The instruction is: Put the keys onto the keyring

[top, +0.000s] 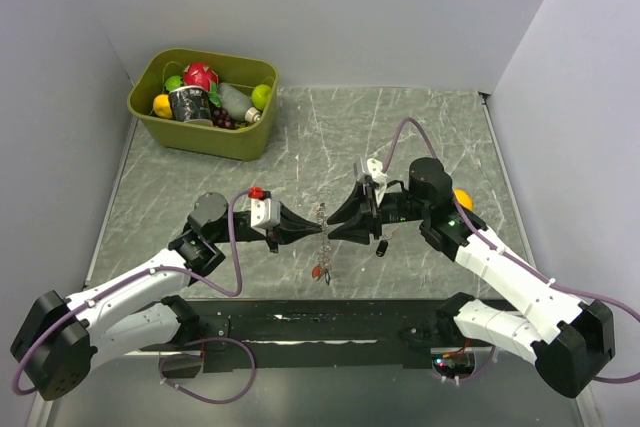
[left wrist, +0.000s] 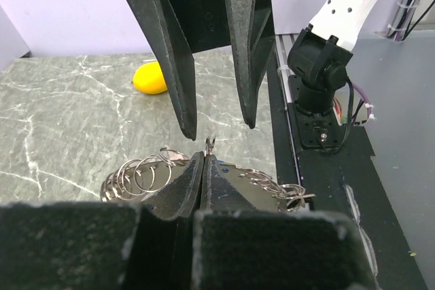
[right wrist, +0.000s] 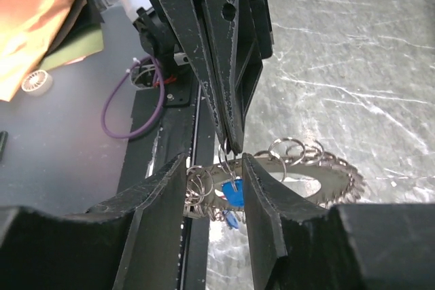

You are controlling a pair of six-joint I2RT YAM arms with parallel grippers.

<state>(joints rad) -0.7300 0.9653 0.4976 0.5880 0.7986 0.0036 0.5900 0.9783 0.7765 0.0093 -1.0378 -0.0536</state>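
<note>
The keyring is a flat metal loop (right wrist: 338,183) hung with several small split rings (left wrist: 139,174), hanging above the table between the two grippers (top: 322,215). My left gripper (top: 321,233) is shut on one split ring (left wrist: 211,142). In the right wrist view a blue-headed key (right wrist: 233,193) hangs from that ring, just under the left tips (right wrist: 231,146). My right gripper (right wrist: 213,159) is open and faces the left one. Its two fingers (left wrist: 183,100) straddle the pinched ring without touching it. A red-headed key (top: 316,272) hangs at the bunch's near end. A black key (top: 382,247) lies apart by the right gripper.
A green bin (top: 241,141) of toy fruit and a can stands at the back left. A yellow-orange fruit (top: 462,197) lies beside the right arm and also shows in the left wrist view (left wrist: 151,78). A black rail (top: 300,325) runs along the table's near edge.
</note>
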